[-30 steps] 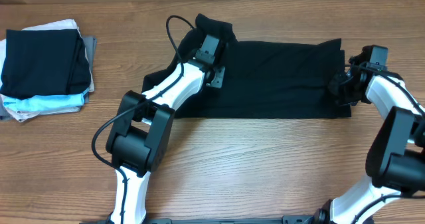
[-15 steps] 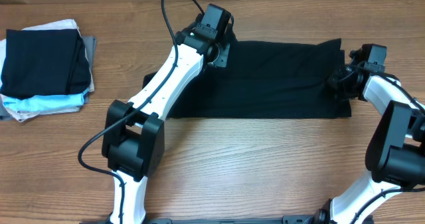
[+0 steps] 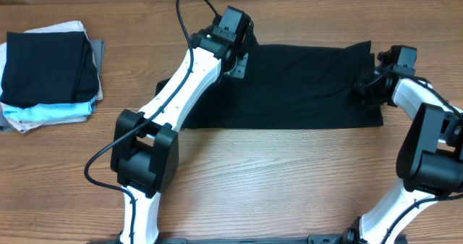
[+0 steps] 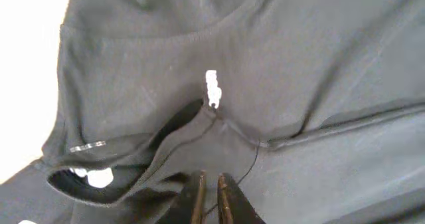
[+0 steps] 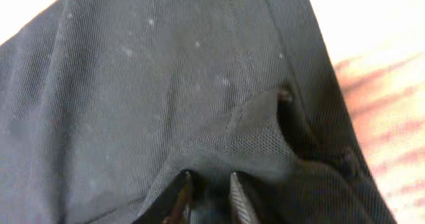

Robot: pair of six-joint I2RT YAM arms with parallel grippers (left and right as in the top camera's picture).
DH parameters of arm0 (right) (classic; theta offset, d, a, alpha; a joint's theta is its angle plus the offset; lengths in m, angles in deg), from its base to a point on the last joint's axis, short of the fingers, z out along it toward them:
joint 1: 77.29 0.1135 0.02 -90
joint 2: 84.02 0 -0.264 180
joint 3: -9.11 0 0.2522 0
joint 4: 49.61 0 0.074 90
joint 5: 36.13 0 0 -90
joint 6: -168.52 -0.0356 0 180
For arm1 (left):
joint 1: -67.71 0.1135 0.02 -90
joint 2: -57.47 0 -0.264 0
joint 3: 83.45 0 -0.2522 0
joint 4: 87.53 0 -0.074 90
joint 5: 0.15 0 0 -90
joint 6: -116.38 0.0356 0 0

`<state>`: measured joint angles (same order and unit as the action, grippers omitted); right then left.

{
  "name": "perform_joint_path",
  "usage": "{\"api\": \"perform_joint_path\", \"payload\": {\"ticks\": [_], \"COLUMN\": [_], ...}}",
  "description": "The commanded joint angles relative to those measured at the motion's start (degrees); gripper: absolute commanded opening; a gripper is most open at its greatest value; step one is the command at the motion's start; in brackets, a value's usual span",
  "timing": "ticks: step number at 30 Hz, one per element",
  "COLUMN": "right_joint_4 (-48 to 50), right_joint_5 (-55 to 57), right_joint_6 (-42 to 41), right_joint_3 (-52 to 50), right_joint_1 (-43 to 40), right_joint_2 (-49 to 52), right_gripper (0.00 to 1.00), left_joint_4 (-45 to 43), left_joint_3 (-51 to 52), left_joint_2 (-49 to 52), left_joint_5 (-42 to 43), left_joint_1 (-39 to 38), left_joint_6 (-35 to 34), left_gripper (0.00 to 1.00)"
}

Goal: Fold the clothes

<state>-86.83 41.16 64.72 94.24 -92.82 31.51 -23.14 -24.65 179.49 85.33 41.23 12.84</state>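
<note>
The black T-shirt point(image 3: 304, 85) is laid folded lengthwise. The left gripper point(image 4: 209, 201) is nearly closed, the right gripper point(image 5: 207, 194) slightly parted, and nothing is clearly held. An end must be grasped next.

One black T-shirt point(image 3: 304, 85) lies on the single worktop point(image 3: 275, 179), toward its far edge. One stack of folded garments point(image 3: 47, 74) sits at the worktop's left edge. Four colours show in it: black on top, pale blue below, and white and grey at the edges. How many garments these make cannot be told. Two robot arms stand over the worktop, one left arm point(image 3: 181, 92) and one right arm point(image 3: 416, 103).
</note>
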Motion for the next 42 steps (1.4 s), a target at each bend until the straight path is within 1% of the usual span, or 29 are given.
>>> {"api": "perform_joint_path", "payload": {"ticks": [1,3,6,8,11,14,17,18,19,25,30,34,38,39,40,42], "right_joint_4": [-3.78,-5.75,-8.94,-10.93,-15.61,-18.16,-19.10,-18.75,-17.75,-12.79,-8.48,-4.76,-2.29,-2.12,-2.08,-2.19], "right_joint_5": [-0.61,-0.63,-0.63,-0.66,-0.63,-0.66,-0.61,-0.61,-0.59,3.54,3.69,3.76,7.54,8.41,8.87,8.83], "right_joint_6": [-0.17,-0.17,-0.17,-0.15,0.17,0.31,0.28,0.33,0.52,0.96,4.87,6.84,6.82,6.82,6.82,6.82], "right_joint_3": [3.06,5.11,7.98,9.62,13.29,16.63,20.20,20.98,21.44,21.44,21.44,21.44,21.44,21.44,21.44,21.44], "right_joint_1": [0.68,0.68,0.68,0.68,0.68,0.68,0.68,0.68,0.68,0.81,0.92,0.90,0.90,0.90,0.90,0.90], "right_joint_2": [-5.11,-8.37,-12.24,-13.66,-13.81,-13.77,-13.73,-13.73,-13.73,-10.71,-3.50,3.45,9.14,9.99,10.69,11.52], "right_gripper": [0.30,0.38,0.41,0.41,0.44,0.47,0.55,0.58,0.59,0.59,0.60,0.61,0.61,0.61,0.61,0.61], "left_joint_4": [-0.33,-0.31,-0.61,-2.86,-6.03,-8.20,-11.39,-12.96,-14.56,-21.77,-27.04,-29.59,-31.87,-32.63,-33.18,-35.15], "left_joint_3": [-7.06,-9.73,-12.52,-12.74,-12.74,-12.76,-12.76,-12.74,-12.74,-12.74,-12.74,-12.81,-12.85,-12.85,-12.85,-12.85], "left_joint_2": [-1.51,-1.51,-1.49,-1.49,-1.22,-1.11,-0.44,-0.04,0.50,5.51,13.09,17.55,20.35,20.96,21.14,21.66], "left_joint_5": [0.50,0.50,0.98,2.08,6.97,10.23,13.00,14.21,14.99,15.52,21.16,21.09,21.07,21.07,21.03,20.79], "left_joint_1": [0.83,1.07,2.16,3.61,7.02,10.21,12.55,13.03,13.35,13.51,12.57,12.41,12.44,12.44,12.44,12.44], "left_joint_6": [1.11,3.78,7.63,7.98,7.96,6.19,5.40,5.49,5.46,2.36,0.57,-1.40,-1.11,-0.61,-0.33,0.52], "left_gripper": [0.19,0.28,0.43,0.48,0.51,0.53,0.54,0.57,0.59,0.58,0.58,0.57,0.57,0.53,0.52,0.55]}}
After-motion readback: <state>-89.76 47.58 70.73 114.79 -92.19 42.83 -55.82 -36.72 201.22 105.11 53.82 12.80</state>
